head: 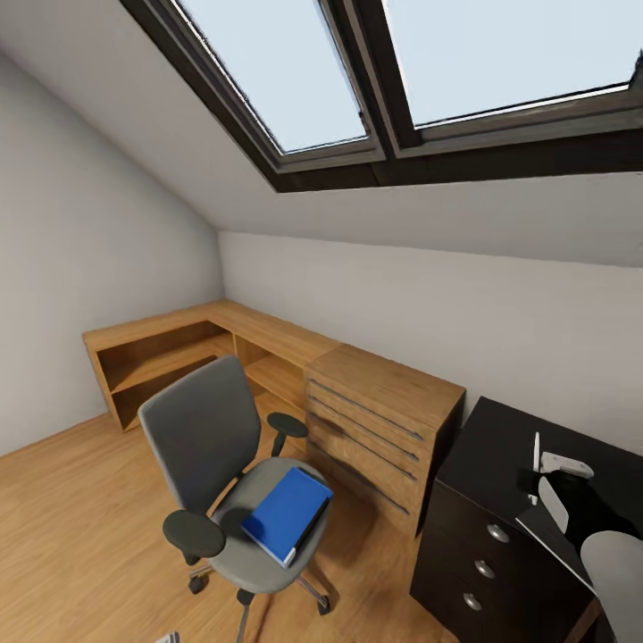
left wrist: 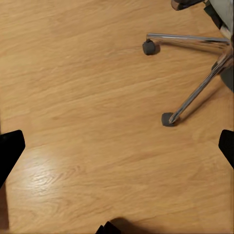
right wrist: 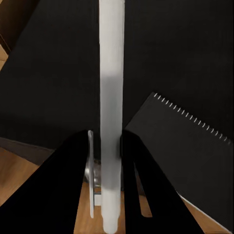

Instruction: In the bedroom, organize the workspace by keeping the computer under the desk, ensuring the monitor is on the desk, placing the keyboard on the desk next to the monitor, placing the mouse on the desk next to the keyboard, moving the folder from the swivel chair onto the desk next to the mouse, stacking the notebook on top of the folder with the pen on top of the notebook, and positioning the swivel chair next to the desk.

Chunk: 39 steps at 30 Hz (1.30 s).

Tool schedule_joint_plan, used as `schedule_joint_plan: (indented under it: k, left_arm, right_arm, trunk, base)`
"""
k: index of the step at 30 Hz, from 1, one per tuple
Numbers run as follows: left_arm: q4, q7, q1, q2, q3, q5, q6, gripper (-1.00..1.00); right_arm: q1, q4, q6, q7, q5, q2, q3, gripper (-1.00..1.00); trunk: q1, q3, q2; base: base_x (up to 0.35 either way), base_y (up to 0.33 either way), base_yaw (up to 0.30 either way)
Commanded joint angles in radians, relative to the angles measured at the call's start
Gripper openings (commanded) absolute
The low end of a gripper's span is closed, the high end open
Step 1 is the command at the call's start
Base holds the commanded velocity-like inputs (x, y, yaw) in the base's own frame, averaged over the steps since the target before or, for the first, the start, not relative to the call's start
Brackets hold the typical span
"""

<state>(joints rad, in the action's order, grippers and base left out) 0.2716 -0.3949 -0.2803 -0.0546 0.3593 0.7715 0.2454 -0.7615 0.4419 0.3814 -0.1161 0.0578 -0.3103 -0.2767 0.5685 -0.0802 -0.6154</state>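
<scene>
The pen point(right wrist: 111, 122) is pinched tight by the right gripper point(right wrist: 105, 146); it could be dropped. The left gripper point(left wrist: 117, 146) is held wide open.

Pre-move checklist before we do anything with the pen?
1. Pen gripped by right gripper: ok, the fingers are closed on it above the desk.
2. Folder on desk: not ok, it lies on the swivel chair seat.
3. Notebook stacked on folder: not ok, it lies flat on the desk top.
4. Left gripper free to fetch the folder: ok, it is open and empty over the floor by the chair's castors.
5. Monitor, keyboard and mouse placed: cannot tell.
</scene>
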Motion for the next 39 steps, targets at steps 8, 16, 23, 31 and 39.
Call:
schedule_joint_plan:
  k: [8, 16, 23, 31, 39]
  left_arm:
    - [0.001, -0.006, 0.000, 0.001, 0.010, 0.008, 0.003, 1.00]
    - [0.001, -0.005, 0.000, 0.002, 0.012, 0.008, 0.003, 1.00]
    - [0.001, -0.005, 0.000, 0.002, 0.016, 0.008, 0.003, 1.00]
    - [0.001, -0.007, 0.000, 0.020, 0.041, -0.027, 0.016, 1.00]
    - [-0.026, -0.008, 0.000, 0.055, 0.049, -0.076, 0.075, 1.00]
  right_arm:
    - [-0.001, 0.001, 0.005, -0.001, 0.008, 0.001, -0.001, -1.00]
    - [-0.001, 0.001, 0.005, -0.001, 0.008, 0.003, -0.001, -1.00]
    - [-0.001, 0.001, 0.005, 0.000, 0.008, 0.003, 0.001, -1.00]
    - [-0.001, 0.001, 0.005, 0.000, 0.008, 0.004, 0.001, -1.00]
    - [-0.001, 0.001, 0.005, 0.000, 0.008, 0.003, 0.001, -1.00]
  trunk:
    - [0.000, -0.002, -0.002]
    - [0.000, -0.002, -0.002]
    - [0.000, -0.002, -0.002]
    - [0.000, -0.002, -0.002]
    - [0.000, -0.002, -0.002]
  base:
    - [-0.005, 0.000, -0.097]
    - [0.000, 0.000, -0.010]
    - [0.000, 0.000, 0.000]
    - [0.000, 0.000, 0.000]
    - [0.000, 0.000, 0.000]
